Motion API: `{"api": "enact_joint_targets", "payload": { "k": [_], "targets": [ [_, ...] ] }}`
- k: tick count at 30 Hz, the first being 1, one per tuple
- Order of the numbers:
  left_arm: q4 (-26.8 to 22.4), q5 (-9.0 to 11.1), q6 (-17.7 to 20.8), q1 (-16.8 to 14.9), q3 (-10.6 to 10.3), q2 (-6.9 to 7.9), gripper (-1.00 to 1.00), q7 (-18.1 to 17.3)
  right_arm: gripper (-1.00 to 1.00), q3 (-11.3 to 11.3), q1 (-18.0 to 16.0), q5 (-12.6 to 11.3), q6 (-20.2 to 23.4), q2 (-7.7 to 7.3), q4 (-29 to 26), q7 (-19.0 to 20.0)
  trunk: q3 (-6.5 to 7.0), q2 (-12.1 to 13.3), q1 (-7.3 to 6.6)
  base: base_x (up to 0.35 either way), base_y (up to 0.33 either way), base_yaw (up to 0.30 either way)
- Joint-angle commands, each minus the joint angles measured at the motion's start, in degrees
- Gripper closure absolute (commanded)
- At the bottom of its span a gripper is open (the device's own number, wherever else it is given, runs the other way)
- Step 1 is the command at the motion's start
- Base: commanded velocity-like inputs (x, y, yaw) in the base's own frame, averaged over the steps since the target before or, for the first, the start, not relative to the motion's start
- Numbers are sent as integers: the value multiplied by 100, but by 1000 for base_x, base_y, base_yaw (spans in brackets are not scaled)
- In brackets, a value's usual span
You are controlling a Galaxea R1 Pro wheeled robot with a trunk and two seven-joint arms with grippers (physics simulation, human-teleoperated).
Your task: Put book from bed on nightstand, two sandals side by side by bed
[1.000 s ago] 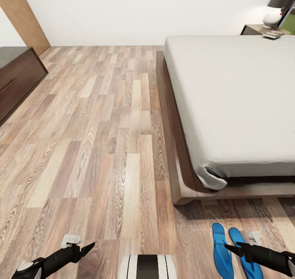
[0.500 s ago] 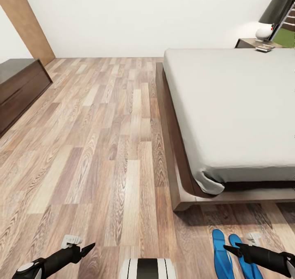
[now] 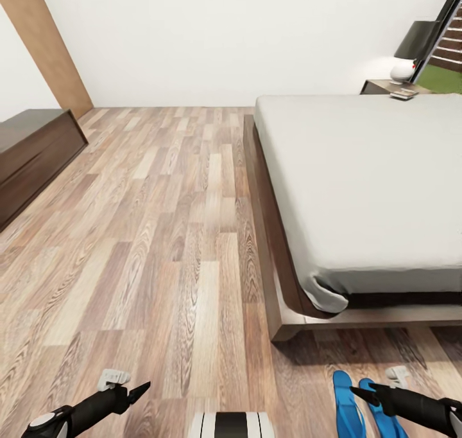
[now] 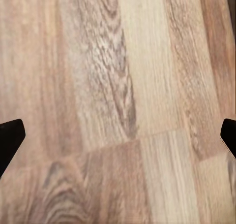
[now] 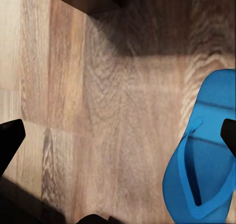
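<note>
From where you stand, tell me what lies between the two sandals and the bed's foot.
Head view: only bare wood-plank floor separates the two sandals from the bed.

Bed (image 3: 359, 187) at right, two sandals (image 3: 359, 406) side by side on floor (image 3: 160, 232) before its foot, nightstand (image 3: 385, 87) behind.

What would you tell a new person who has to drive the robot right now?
Left gripper: open, empty, over bare wood floor.
Right gripper: open, empty, hanging above the two sandals.
The sandals lie side by side on the floor by the foot end of the bed, so that part looks done.
The mattress is bare; a small flat thing that may be the book lies on the far nightstand beside a lamp, too small to be sure.
Left to do: check the book up close.
</note>
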Motion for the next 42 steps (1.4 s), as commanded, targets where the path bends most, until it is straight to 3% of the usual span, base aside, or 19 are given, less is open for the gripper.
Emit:
{"api": "enact_joint_targets", "payload": {
  "k": [1,5,10,12,14,16,17,26,34,42],
  "targets": [
    [-6,-46,24,-3,37,-11,-100,-41,-100,28,-2,-60,56,-5,55,11,19,0,-3,0,0,0],
    [-6,-46,24,1,40,-30,-100,-40,-100,32,-2,-61,-23,0,230,7,107,5,-14,0,0,0],
    [82,-48,24,0,35,-66,-100,-25,-100,36,-2,-61,-646,76,920,2,218,12,-27,0,0,0],
    [132,-52,20,0,34,-111,-100,-20,-100,39,-2,-61,-1124,174,1276,-5,263,15,-32,0,0,0],
    [159,-54,18,-1,33,-140,-100,-17,-100,38,-2,-61,-1552,357,1527,-14,307,17,-37,0,0,0],
    [197,-50,16,-1,30,-170,-100,-15,-100,37,-2,-61,-1915,650,1725,-22,351,20,-42,0,0,0],
    [246,-49,16,-2,31,-192,-100,-13,-100,37,-2,-61,-1987,709,1766,-23,373,21,-45,0,0,0],
    [783,-63,-297,-5,17,-258,-100,147,-100,30,-2,-61,-2129,807,1837,-25,573,33,-68,0,0,0],
    [849,-64,-381,-4,21,-372,-100,475,-100,29,-2,-61,-2137,812,1840,-26,750,44,-88,0,0,0],
    [855,-70,-395,-3,15,-387,-100,528,-100,29,-4,-61,-2138,812,1845,-29,927,55,-109,0,0,0]
  ]
}}
